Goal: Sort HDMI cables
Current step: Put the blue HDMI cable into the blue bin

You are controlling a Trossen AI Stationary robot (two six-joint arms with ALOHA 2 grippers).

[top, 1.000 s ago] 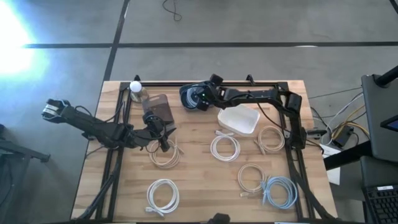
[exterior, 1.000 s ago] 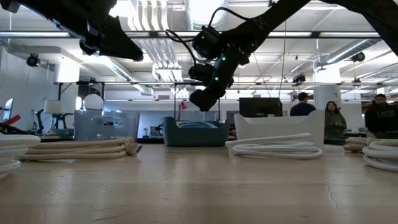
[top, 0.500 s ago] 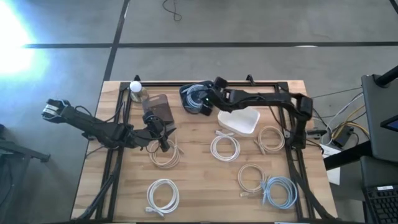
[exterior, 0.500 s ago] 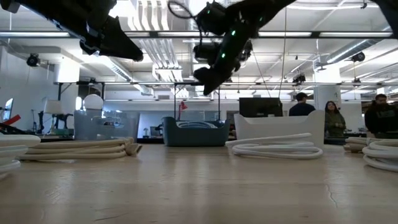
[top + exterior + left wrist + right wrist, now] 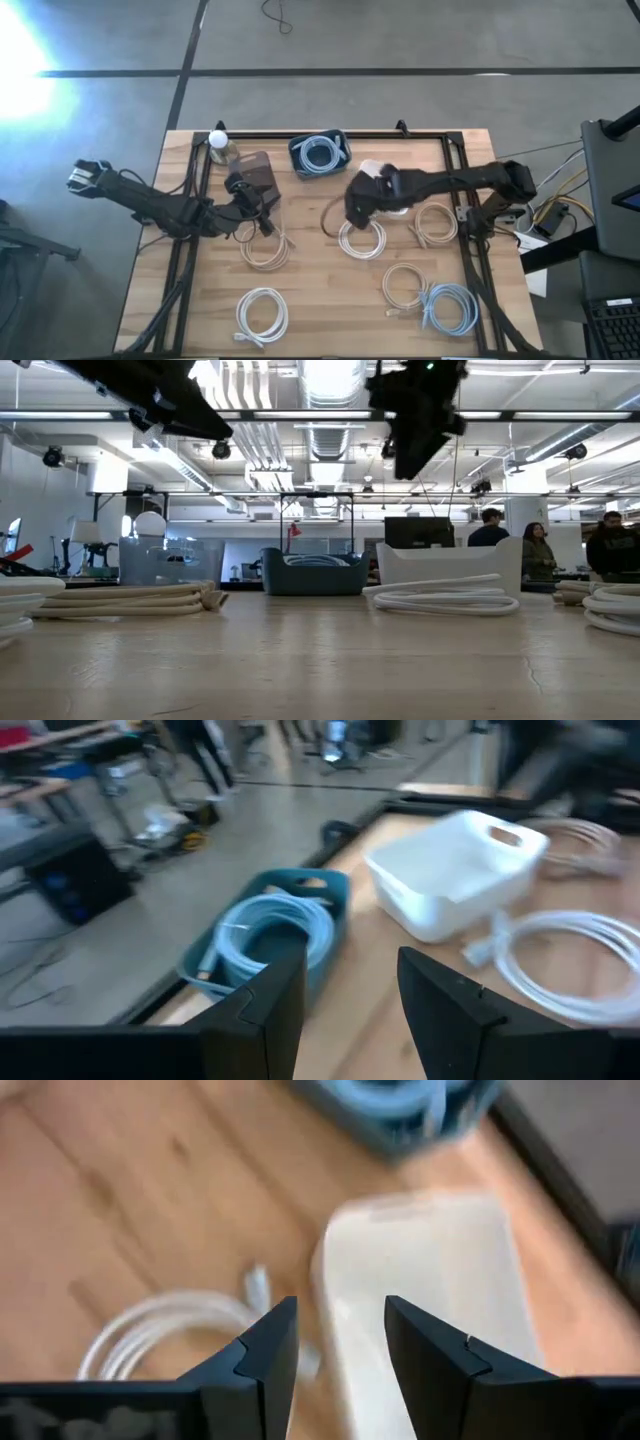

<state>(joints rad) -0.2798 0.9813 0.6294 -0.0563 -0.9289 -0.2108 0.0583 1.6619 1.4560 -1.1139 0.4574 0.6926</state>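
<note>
Light-blue coiled cable [image 5: 321, 155] lay flat in the dark bin [image 5: 298, 164] at the table's far edge, beside the white bin [image 5: 455, 870]. Right gripper [image 5: 352, 208] hung over the white coil [image 5: 361, 238] mid-table, fingers parted, empty (nothing between them). Left gripper [image 5: 263, 212] was open above the beige coil [image 5: 263, 250].

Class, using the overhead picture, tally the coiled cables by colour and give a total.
Light blue cables: 2, one of them in the blue bin
White cables: 2
Beige cables: 3
Total: 7 coils visible
</note>
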